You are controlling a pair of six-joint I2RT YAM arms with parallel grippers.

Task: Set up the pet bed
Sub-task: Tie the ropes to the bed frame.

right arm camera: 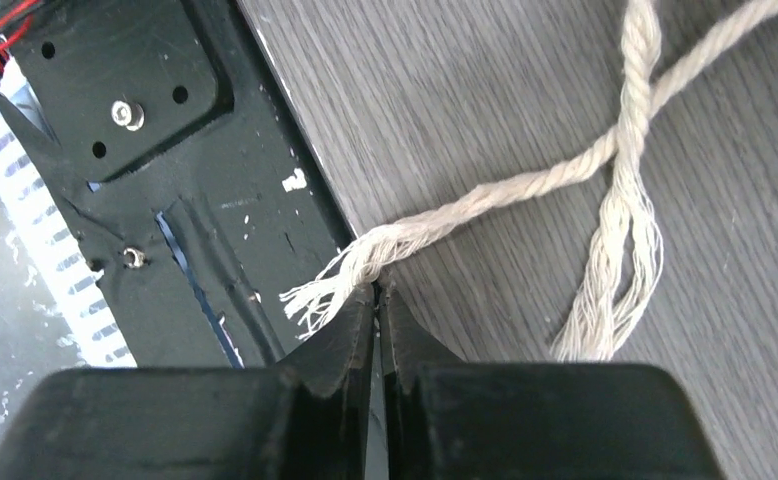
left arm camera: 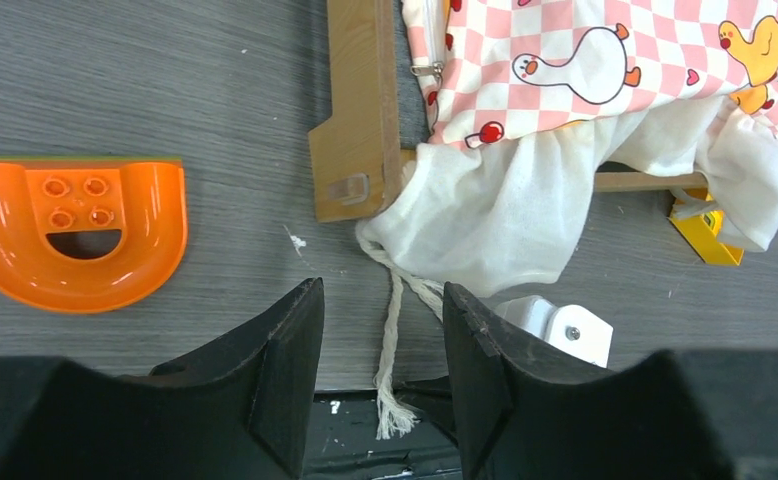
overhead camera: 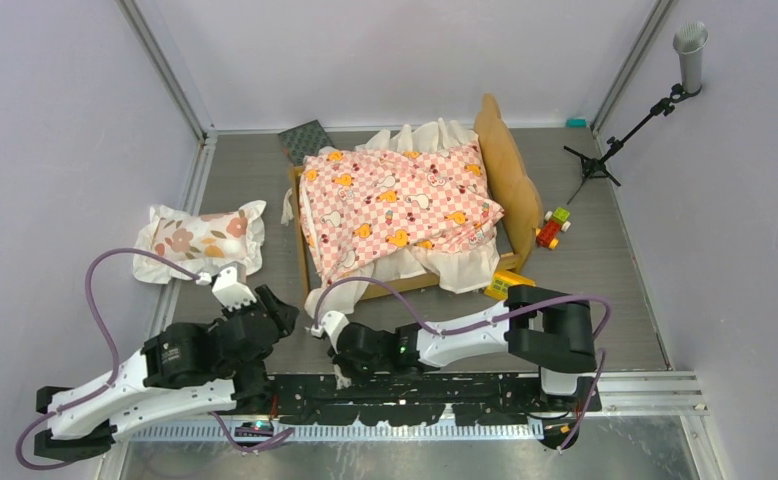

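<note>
Rope (right arm camera: pixel 485 200), white and frayed, is laid nearest on the grey wood table (overhead camera: pixel 615 290). Its end is touched by the right claw (right arm camera: pixel 376 290), which is squeezed shut; whether the rope is pinched cannot be told. The left claw (left arm camera: pixel 380 290) is held half open, with nothing in it. Farther back, in the middle, the pet bed (overhead camera: pixel 510 165) is laid longways left to right, headboard at the right, covered by a pink checked sheet (overhead camera: pixel 395 205). A flowery pillow (overhead camera: pixel 200 238) is laid to its left and toy bricks (overhead camera: pixel 553 228) to its right. Pale walls are seen behind.

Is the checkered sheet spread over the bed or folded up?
Spread. The checkered sheet covers the top of the pet bed, its white ruffle hanging over the near edge.
</note>
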